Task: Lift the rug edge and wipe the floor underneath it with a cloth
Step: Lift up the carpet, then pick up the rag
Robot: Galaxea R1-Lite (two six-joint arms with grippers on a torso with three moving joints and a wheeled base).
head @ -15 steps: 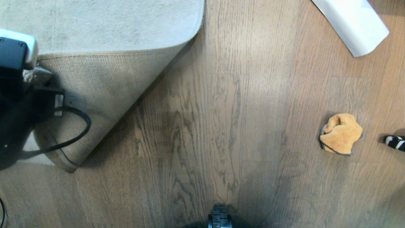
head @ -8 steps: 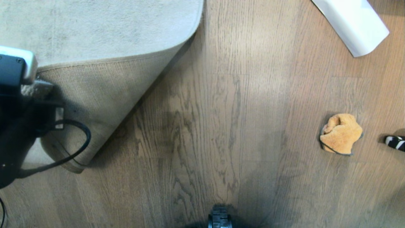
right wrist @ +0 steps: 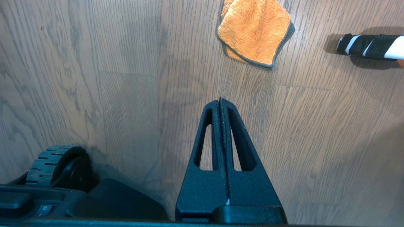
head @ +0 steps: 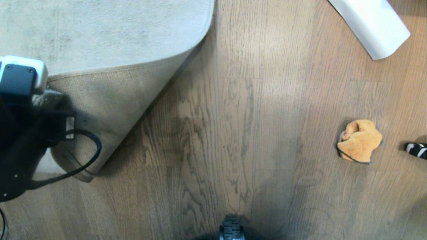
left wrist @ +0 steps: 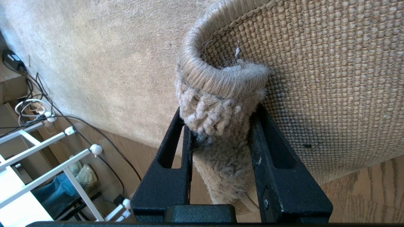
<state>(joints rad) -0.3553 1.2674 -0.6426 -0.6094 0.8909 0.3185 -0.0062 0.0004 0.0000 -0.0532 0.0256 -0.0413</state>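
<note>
left tool (left wrist: 221, 126) clamping rug edge (left wrist: 217, 91), cloth (head: 359, 141) apart

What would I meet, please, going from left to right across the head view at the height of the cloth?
Left hand, shut on the folded-back rug edge → bare wood-grain floor → orange cloth → black-and-white striped object at the right border.
</note>
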